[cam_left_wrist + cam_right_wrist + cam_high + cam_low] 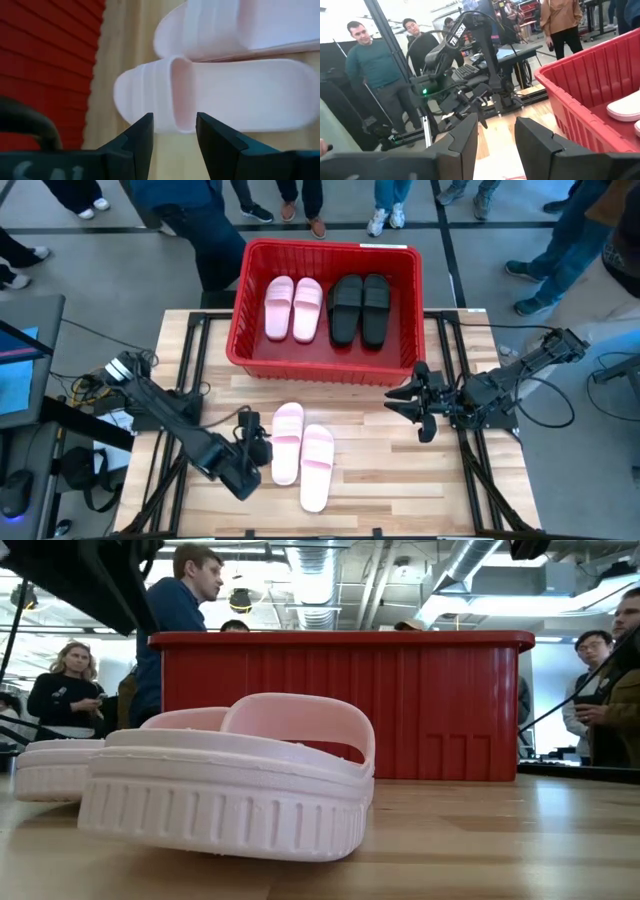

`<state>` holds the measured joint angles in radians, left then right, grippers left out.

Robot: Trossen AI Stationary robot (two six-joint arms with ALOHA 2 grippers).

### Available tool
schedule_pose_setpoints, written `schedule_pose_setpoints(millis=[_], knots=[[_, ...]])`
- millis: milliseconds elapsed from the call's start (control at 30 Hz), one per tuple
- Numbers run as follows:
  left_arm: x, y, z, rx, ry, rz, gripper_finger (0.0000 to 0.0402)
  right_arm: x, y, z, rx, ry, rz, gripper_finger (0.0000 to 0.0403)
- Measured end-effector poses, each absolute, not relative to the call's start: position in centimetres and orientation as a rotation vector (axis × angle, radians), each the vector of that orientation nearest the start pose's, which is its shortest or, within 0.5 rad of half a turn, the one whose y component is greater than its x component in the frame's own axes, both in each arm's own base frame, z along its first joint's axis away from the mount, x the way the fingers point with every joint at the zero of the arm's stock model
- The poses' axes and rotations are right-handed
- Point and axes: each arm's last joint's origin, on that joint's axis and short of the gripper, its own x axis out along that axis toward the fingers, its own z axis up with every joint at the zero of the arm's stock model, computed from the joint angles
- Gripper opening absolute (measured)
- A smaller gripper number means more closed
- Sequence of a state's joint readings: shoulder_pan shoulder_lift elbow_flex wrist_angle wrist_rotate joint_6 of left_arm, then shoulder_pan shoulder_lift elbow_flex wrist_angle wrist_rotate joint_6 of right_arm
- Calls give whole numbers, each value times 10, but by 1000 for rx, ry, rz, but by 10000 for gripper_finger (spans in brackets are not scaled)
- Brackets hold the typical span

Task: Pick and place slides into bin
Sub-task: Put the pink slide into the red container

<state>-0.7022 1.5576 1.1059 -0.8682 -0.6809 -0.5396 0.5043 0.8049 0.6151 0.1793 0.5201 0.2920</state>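
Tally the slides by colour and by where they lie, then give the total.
Pale pink slides in the red bin: 2
Black slides in the bin: 2
Pale pink slides on the table: 2
Black slides on the table: 0
Total: 6 slides

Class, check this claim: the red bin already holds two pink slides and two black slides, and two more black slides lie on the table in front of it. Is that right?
Not quite. The two slides on the table are pink, not black, as the high view shows. The bin does hold two pink slides and two black slides.
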Motion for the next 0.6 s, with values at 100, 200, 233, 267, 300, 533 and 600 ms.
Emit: schedule_pose_setpoints(millis=[100, 200, 233, 267, 300, 533, 600], knots=[[237, -173, 219, 410, 978, 291, 138, 166, 75, 306, 274, 7, -15, 121], [244, -174, 208, 433, 1004, 312, 138, 166, 76, 305, 258, 10, 2, 128], [246, -174, 206, 436, 1011, 317, 138, 166, 76, 305, 256, 11, 8, 131], [249, -174, 203, 437, 1015, 322, 138, 166, 76, 305, 256, 11, 9, 133], [250, -174, 202, 438, 1017, 324, 138, 166, 76, 305, 256, 11, 11, 136], [264, -173, 186, 472, 1030, 324, 138, 166, 77, 306, 256, 14, 38, 148], [268, -173, 181, 486, 1036, 319, 138, 166, 77, 306, 257, 14, 46, 149]])
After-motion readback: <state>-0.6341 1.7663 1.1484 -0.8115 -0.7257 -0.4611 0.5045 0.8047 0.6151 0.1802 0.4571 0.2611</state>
